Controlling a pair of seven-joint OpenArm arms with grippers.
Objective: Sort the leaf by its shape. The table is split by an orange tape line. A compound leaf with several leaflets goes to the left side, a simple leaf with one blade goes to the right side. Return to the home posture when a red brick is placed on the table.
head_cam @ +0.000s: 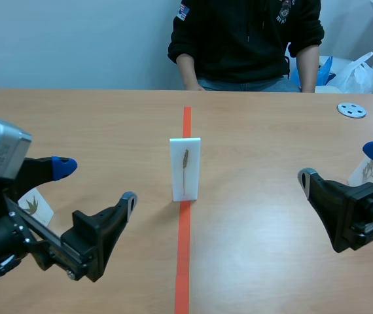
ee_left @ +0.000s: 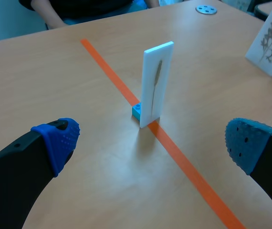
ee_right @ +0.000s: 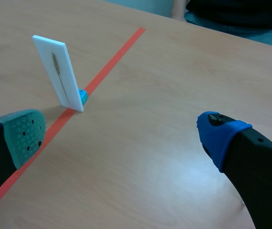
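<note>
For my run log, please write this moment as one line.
leaf card: upright on tape line; leaf: one narrow blade; left gripper: open, off card; right gripper: open, off card

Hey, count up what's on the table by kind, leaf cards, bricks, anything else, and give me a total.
Leaf cards: 3 (middle, left, right)
Blue brick: 1
Grey disc: 1
Total: 5

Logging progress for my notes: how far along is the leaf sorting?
Looks done: a left-side card and a right-side card stand off the line. In hand: nothing; left gripper and right gripper are open. Left: the white card, a single narrow blade, stands on the tape line; it belongs right.
</note>
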